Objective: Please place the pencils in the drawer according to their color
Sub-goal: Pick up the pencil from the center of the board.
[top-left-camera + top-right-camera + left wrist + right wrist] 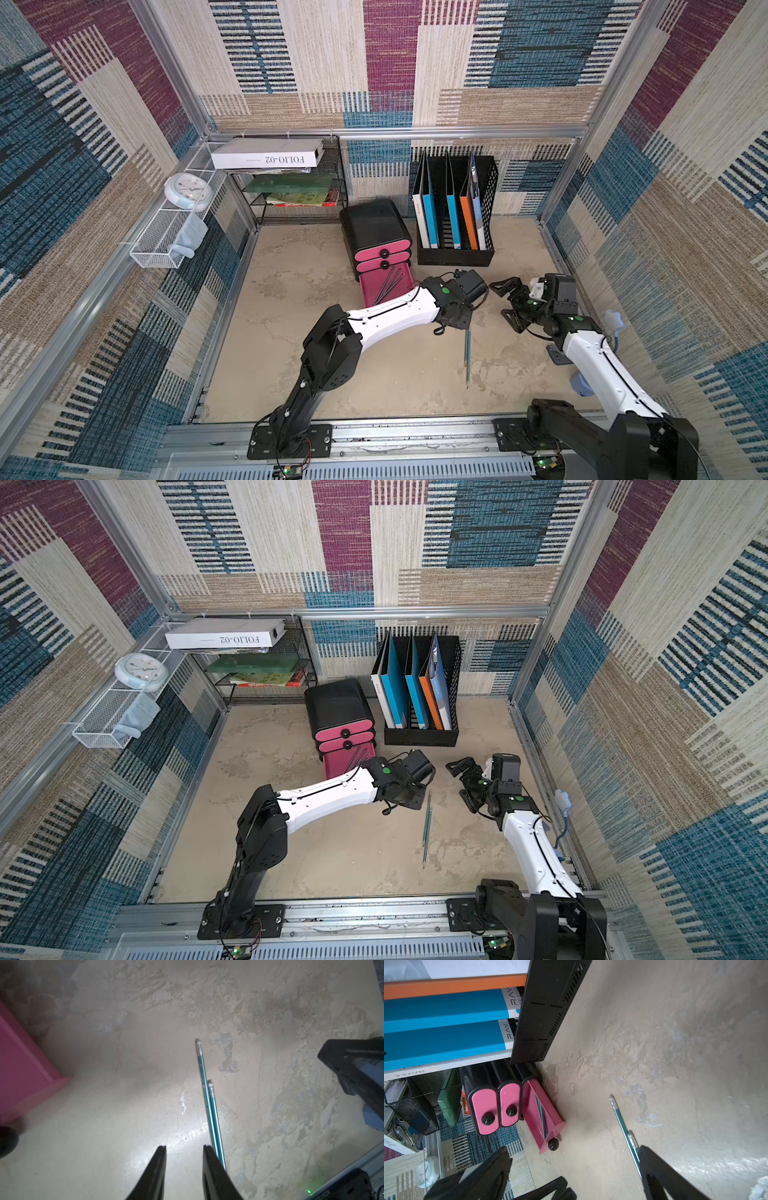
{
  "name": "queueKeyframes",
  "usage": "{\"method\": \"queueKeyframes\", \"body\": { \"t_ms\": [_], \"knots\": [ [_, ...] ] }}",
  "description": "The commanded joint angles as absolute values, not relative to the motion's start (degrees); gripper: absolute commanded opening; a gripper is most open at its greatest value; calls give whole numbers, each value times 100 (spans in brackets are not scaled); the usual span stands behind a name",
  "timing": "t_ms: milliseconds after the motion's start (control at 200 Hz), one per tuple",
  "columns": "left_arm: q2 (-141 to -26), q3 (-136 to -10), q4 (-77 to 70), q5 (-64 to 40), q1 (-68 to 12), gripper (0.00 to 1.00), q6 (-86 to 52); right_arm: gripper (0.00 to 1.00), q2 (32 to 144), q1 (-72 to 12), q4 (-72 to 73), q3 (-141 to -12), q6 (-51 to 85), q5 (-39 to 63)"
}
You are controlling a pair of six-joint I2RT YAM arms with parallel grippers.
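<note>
Where the mottled, plaster-like tabletop (291,353) lies bare between the two arms, two slim teal pencils (427,825) rest flat. They touch along their length but are staggered, and each is capped with a metal band and a pale eraser.

The left gripper (185,1147) hangs low over one end of the pair. Its tapered black fingers are parted with nothing between them, and the pencils lie just outside one finger. The right gripper (575,1151) stands near, its jaws spread wide and empty.

Behind them sits the drawer (374,224), a glossy black rounded shell with three flat pink fronts and round black knobs. The upper two fronts are closed. The bottom tray (548,1103) is pulled out, and in it several thin pencils (388,284) lie slantwise; they look dark in both top views.

Just beside the chest, a black slotted file holder (455,253) keeps blue and orange folders (430,216) upright.
</note>
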State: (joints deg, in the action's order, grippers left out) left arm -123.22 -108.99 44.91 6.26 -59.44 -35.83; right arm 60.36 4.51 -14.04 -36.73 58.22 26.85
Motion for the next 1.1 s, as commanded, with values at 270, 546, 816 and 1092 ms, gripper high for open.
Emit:
{"method": "queueKeyframes", "body": {
  "t_ms": [270, 546, 816, 1092],
  "knots": [
    [-13524, -12371, 4818, 984, -5983, 34, -3152, 99, 5762, 789, -1633, -3295, 5579, 2934],
    [-14256, -13182, 4895, 1295, -5979, 35, -2750, 99, 5593, 791, -1670, -3183, 5581, 2958],
    [-14698, -13594, 5099, 1538, -5967, 36, -2514, 99, 5467, 795, -1553, -3019, 5646, 3032],
    [-14870, -13548, 5132, 1441, -5960, 36, -2505, 99, 5447, 794, -1508, -2981, 5685, 3093]
  ]
}}
